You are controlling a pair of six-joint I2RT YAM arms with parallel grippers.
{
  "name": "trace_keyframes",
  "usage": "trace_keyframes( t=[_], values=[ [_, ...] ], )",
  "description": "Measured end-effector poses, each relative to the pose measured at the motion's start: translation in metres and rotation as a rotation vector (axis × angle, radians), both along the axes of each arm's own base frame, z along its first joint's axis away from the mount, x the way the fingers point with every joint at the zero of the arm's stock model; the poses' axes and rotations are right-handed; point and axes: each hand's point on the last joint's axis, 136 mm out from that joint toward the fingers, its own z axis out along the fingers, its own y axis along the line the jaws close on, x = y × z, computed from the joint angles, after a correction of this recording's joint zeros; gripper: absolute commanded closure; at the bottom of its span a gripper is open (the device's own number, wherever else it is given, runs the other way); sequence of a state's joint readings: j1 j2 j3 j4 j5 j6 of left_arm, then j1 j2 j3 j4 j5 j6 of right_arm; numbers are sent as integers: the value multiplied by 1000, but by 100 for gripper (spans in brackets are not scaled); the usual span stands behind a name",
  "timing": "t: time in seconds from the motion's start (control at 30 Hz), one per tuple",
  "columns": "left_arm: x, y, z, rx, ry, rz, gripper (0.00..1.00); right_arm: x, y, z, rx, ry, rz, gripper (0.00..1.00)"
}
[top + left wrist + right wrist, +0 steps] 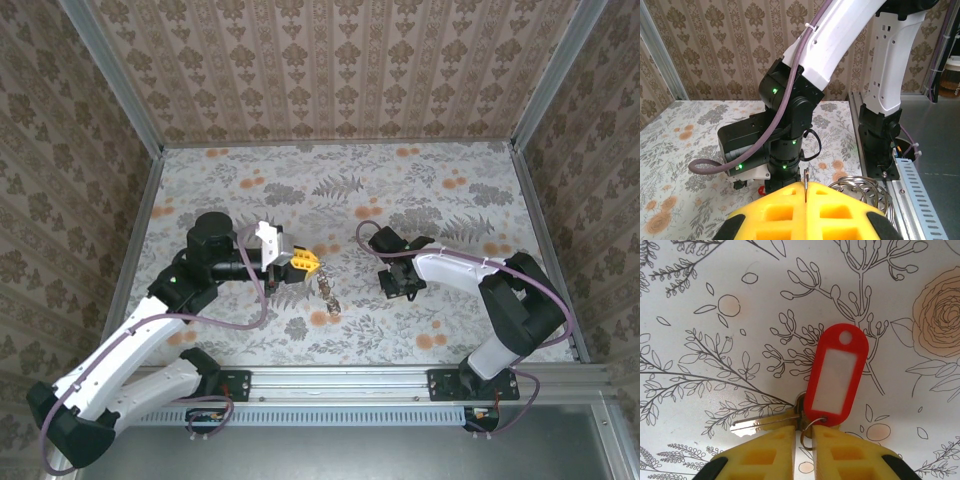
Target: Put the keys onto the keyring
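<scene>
The left arm [130, 350] reaches forward and bends inward at the elbow, wrist level. The left gripper [305, 260] has its yellow fingers [775, 215] pressed together on the keyring [327, 290]. The right arm [500, 300] folds inward, wrist tipped straight down. The right gripper [805, 432] holds its fingers [767, 450] a narrow gap apart.

**Table cover** [700, 290]: smooth matt sheet with a printed flower pattern (cloth or paper, cannot tell).
**Tag** [831, 337]: glossy red plastic. Its insert [837, 380] is dull white and paper-like.
**Key** [752, 424]: bare silvery metal, lightly shiny.
**Keyring** [860, 187]: thin bright metal wire in coils.
**Fingertips** [790, 212]: matt yellow plastic, faintly grainy, moulded with square pockets.
**Arm shell** [840, 35]: smooth white plastic with a low sheen.
**Joint housing** [800, 107]: black plastic, satin.
**Cable** [707, 169]: smooth purple rubbery jacket.
**Rail** [340, 380]: pale aluminium, dull finish.
</scene>
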State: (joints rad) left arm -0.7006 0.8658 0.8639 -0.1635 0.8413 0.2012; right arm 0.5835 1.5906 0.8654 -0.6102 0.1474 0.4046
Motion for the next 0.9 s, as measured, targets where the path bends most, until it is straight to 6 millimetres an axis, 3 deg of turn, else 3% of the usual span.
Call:
trace_keyframes(
  t=[0.2, 0.5, 0.6, 0.9],
  values=[
    [-2, 2, 3, -8, -10, 0, 100, 0, 0, 0, 0, 0, 0, 85],
    [-5, 2, 5, -11, -14, -5, 100, 0, 1, 0, 0, -2, 5, 100],
    [-5, 2, 5, -13, -16, -4, 100, -1, 5, 5, 10, -17, 15, 100],
    [-5, 2, 5, -13, -17, -4, 100, 0, 46, 39, 217, -105, 86, 100]
  ],
)
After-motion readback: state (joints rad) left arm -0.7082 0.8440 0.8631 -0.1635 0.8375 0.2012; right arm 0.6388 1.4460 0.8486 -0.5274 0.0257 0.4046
